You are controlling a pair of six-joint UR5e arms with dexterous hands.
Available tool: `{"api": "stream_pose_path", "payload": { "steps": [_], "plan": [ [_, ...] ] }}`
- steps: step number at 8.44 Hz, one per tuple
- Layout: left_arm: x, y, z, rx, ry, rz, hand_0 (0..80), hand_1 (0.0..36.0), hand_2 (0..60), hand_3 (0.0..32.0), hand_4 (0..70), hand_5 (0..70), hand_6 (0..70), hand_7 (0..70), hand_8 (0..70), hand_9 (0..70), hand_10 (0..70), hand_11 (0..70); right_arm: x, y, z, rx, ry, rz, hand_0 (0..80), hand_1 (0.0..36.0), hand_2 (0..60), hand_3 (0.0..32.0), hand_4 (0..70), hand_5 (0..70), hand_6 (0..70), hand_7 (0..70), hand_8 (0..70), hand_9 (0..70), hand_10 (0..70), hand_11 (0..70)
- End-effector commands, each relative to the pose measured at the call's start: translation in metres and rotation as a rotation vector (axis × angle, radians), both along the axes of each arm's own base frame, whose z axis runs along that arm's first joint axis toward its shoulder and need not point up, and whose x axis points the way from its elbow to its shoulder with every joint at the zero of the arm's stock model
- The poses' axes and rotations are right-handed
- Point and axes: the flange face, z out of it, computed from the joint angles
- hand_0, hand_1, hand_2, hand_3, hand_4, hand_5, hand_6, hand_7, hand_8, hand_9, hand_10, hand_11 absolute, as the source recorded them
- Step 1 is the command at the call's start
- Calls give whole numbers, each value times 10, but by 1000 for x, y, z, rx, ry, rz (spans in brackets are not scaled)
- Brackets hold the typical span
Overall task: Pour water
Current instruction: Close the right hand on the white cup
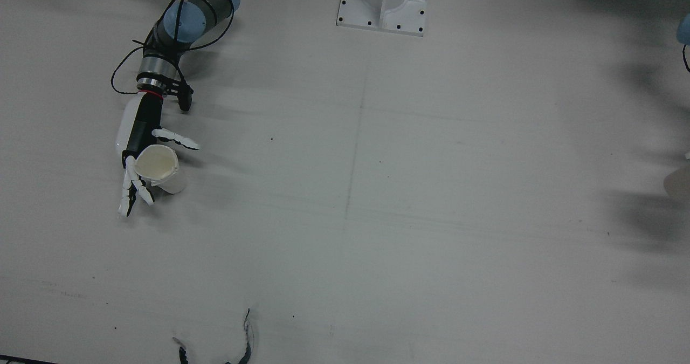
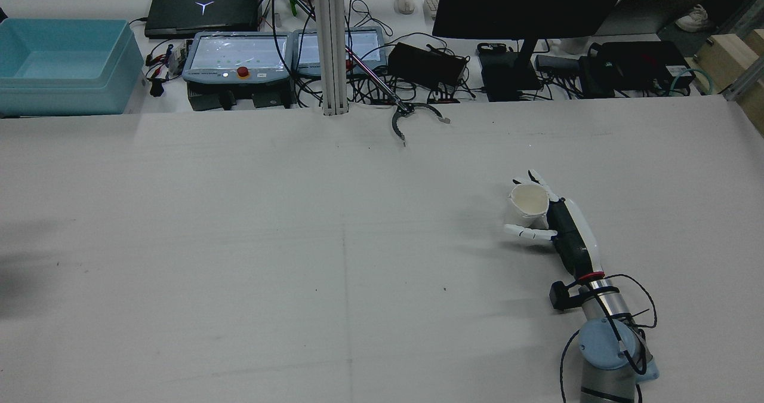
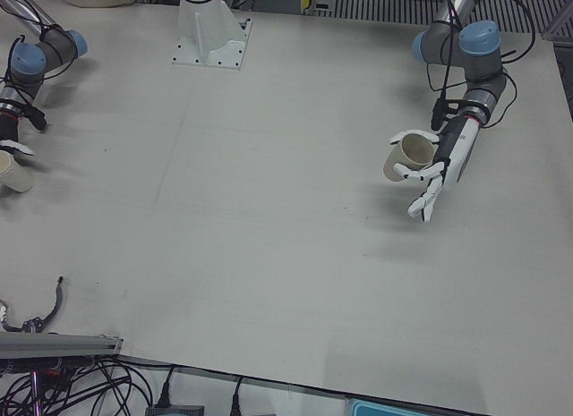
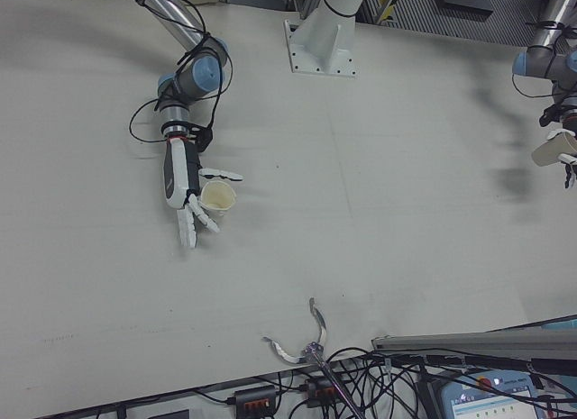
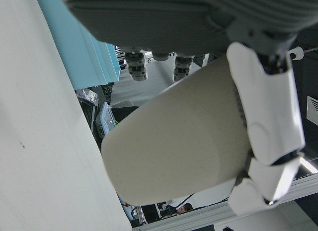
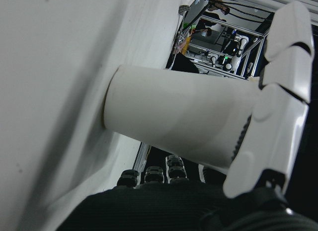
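Note:
My right hand (image 1: pixel 137 153) lies low on the table with its fingers (image 1: pixel 129 191) straight and its thumb spread. A white paper cup (image 1: pixel 157 165) stands upright on the table between thumb and fingers, against the palm; the fingers are not curled round it. The same hand (image 2: pixel 564 230) and cup (image 2: pixel 529 202) show in the rear view and the right-front view (image 4: pixel 218 196). My left hand (image 3: pixel 440 165) holds a second white paper cup (image 3: pixel 407 157) above the table, upright, with thumb and a finger round it. In the left hand view this cup (image 5: pixel 179 146) is clear of the table.
A white arm pedestal (image 1: pixel 383 2) stands at the table's far middle. A black claw-shaped tool (image 2: pixel 412 119) lies at the operators' edge. A light-blue bin (image 2: pixel 59 62) and control screens (image 2: pixel 239 54) stand on the desk beyond the table.

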Motion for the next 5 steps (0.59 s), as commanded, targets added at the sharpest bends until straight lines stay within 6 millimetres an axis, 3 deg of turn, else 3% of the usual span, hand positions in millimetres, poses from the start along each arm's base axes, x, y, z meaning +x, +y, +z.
{"api": "stream_pose_path", "payload": {
  "steps": [1, 2, 5],
  "plan": [
    [-3, 2, 1, 5, 5, -2, 439, 360, 600, 0, 434, 400, 43, 134, 0, 12, 65, 115, 4, -1, 2, -2, -4, 14, 513, 135, 62, 0, 399, 311, 70, 126, 39, 55, 52, 85],
    [-3, 2, 1, 6, 7, -3, 440, 360, 600, 0, 435, 398, 43, 134, 0, 12, 65, 116, 8, -1, 4, -4, -3, 17, 550, 171, 65, 0, 423, 321, 70, 120, 43, 55, 55, 92],
    [-5, 4, 2, 5, 6, -3, 442, 360, 600, 0, 436, 396, 42, 134, 0, 12, 65, 117, 16, 4, 14, -15, -37, 11, 587, 207, 80, 0, 392, 356, 79, 137, 50, 68, 61, 106]
  ]
}}
